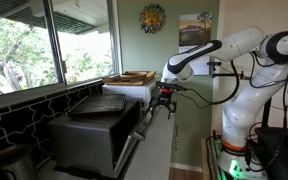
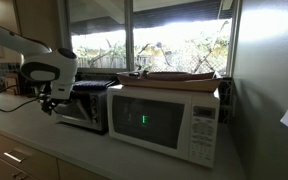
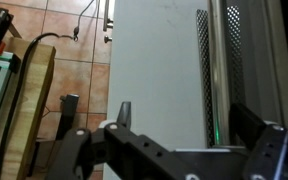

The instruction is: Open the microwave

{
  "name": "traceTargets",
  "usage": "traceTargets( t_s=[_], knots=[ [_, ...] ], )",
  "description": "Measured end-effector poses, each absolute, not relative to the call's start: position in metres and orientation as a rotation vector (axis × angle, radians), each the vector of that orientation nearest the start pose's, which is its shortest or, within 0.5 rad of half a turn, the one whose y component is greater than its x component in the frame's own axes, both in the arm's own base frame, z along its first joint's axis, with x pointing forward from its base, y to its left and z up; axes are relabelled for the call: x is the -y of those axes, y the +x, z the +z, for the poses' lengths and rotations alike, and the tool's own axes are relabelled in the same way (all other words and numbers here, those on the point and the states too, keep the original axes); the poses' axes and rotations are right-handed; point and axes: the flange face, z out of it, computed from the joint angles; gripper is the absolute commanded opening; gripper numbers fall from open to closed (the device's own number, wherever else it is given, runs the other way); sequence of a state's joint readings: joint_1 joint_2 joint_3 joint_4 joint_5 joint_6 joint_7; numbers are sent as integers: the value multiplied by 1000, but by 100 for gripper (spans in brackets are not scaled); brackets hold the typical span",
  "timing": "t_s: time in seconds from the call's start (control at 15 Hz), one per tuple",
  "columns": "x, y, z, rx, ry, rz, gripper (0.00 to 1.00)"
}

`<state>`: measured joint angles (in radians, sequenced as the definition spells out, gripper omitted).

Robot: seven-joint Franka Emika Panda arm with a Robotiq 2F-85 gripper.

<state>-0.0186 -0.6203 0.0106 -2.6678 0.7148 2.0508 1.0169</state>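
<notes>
The toaster oven is the dark grey box on the counter, and it also shows in an exterior view (image 2: 84,108). Its dark front door (image 1: 134,135) faces the arm and seems to lean out slightly at the top. I cannot tell how far it is open. My gripper (image 1: 163,104) hangs at the door's top edge, in front of the oven (image 2: 50,103). In the wrist view the fingers (image 3: 189,125) are spread apart with the oven door's metal handle between them, over a pale grey surface with a vented dark strip (image 3: 203,60).
A white boxy appliance (image 2: 164,122) stands next to the oven, with a flat wooden tray (image 2: 179,75) on top. Windows (image 1: 44,40) run behind the counter. The tiled floor (image 3: 74,70) and cables show below in the wrist view.
</notes>
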Motion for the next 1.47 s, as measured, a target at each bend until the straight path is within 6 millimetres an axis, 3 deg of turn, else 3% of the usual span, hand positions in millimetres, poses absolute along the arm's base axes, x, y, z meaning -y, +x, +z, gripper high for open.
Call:
traceTargets(
  t_s=[0.4, 0.8, 1.2, 1.47],
  knots=[
    [-24, 333, 425, -1741, -1792, 514, 100],
    [-24, 334, 428, -1837, -1738, 545, 100],
    [-20, 325, 420, -1917, -1811, 582, 100],
    [-9, 314, 388, -2055, -1896, 650, 100]
  ],
)
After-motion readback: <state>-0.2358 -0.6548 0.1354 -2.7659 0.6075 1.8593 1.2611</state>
